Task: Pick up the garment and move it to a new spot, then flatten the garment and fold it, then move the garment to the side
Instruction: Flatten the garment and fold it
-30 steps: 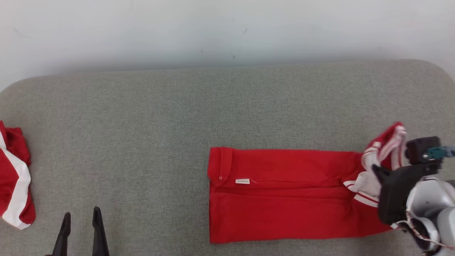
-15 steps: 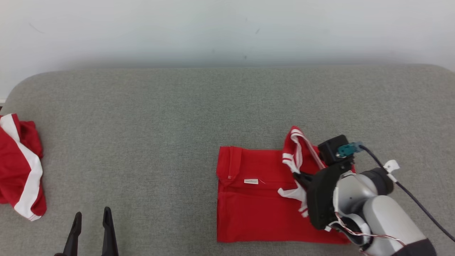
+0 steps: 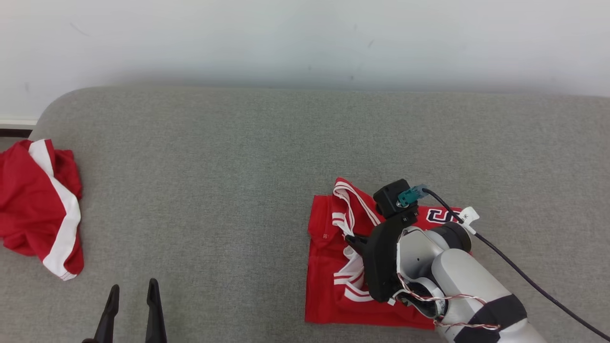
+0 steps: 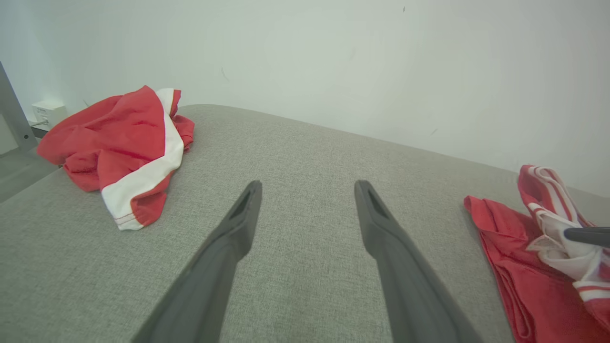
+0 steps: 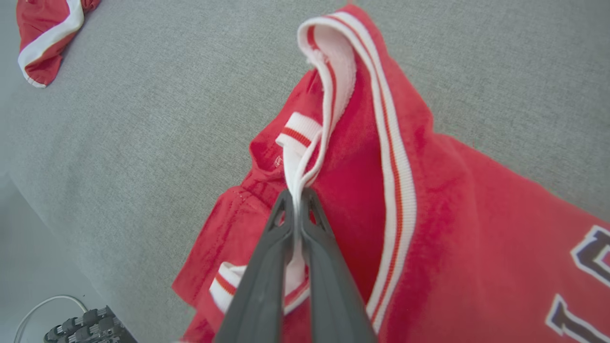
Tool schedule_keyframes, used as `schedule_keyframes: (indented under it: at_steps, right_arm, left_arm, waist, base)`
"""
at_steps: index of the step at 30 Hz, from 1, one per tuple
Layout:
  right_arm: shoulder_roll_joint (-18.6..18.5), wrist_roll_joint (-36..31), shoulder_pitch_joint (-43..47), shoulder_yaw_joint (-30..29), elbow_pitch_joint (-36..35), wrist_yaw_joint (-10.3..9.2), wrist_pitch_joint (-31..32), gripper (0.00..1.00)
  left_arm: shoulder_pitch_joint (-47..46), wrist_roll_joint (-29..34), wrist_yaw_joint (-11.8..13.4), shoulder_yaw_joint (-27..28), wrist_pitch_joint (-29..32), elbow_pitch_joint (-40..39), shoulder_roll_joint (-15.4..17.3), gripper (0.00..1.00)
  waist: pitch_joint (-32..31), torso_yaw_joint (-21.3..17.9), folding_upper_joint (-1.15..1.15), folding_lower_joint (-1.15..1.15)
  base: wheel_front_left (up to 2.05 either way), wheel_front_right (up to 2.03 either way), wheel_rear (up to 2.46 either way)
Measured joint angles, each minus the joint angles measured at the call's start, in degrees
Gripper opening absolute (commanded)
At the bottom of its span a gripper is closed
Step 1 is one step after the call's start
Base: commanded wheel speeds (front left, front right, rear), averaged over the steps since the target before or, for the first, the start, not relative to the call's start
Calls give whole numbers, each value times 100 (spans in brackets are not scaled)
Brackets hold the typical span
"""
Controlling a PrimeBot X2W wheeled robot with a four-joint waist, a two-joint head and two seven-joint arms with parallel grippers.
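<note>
The red garment (image 3: 326, 281) lies right of centre on the grey surface (image 3: 214, 166), its striped end doubled over toward the plain hem. My right hand (image 5: 296, 202) is pinched tight on the white trim (image 5: 305, 166), its 2 fingers (image 5: 267, 267) nearly meeting. To fold cleanly, I'd carry the trim low and straight until the edges line up, then lay it flat before letting go. My left hand (image 4: 309, 186) hovers spread wide, holding nothing, near another crumpled red garment (image 3: 43, 200) at far left.

Right hand (image 5: 295, 199) pinched tight, left hand (image 3: 133, 287) fingers apart.
</note>
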Motion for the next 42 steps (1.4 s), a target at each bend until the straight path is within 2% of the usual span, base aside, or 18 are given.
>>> schedule_keyframes:
  at_steps: [7, 8, 9, 12, 18, 23, 30, 32, 37, 42]
  right_arm:
    - [169, 149, -227, 187, 645, -1, -259, 0]
    - [191, 199, -247, 196, 680, -1, -353, 79]
    - [225, 246, -269, 187, 725, -1, -446, 100]
    - [312, 497, -350, 180, 756, -1, -778, 100]
    - [312, 925, -486, 111, 360, -1, -1396, 100]
    - [-159, 953, -322, -278, -156, -1, -1938, 100]
    - [-815, 114, 767, -1325, -740, -1, -2757, 100]
    - [-843, -119, 1213, -1719, -899, -1, -2987, 100]
    - [-866, -703, 2001, -2242, -1259, -1, -3368, 100]
    - [-576, -1141, 2766, -2684, -1695, -1, -3686, 100]
  left_arm:
    - [-2, -23, 0, -62, -1, 29, -2, 100]
    - [-2, -23, 0, -71, -1, 29, -2, 100]
    - [-1, -24, 0, -73, -1, 29, -4, 100]
    - [-1, -26, 0, -58, 0, 29, -7, 100]
    - [8, -31, 0, 10, -1, 22, -13, 100]
    - [48, -25, 0, 52, -1, -14, -19, 100]
    - [147, -10, 0, 48, -1, -24, -22, 100]
    - [215, -11, 0, 37, 0, -22, -23, 100]
    - [257, -13, 0, -14, -1, -13, -24, 100]
    - [341, 22, 0, -30, -1, -8, -26, 100]
  waist:
    - [15, 122, 0, 0]
    - [17, 129, 0, 0]
    - [20, 131, 0, 0]
    - [16, 115, 0, 0]
    - [-63, 33, 0, 0]
    - [-171, -66, 0, 0]
    - [-368, -190, 0, -1]
    - [-420, -230, 0, -1]
    - [-510, -315, 0, -1]
    - [-604, -454, 0, -2]
  base:
    - [0, 0, 0]
    - [0, 0, 0]
    - [0, 0, 0]
    - [0, 0, 0]
    - [0, 0, 0]
    - [0, 0, 0]
    - [0, 0, 0]
    - [0, 0, 0]
    - [0, 0, 0]
    - [0, 0, 0]
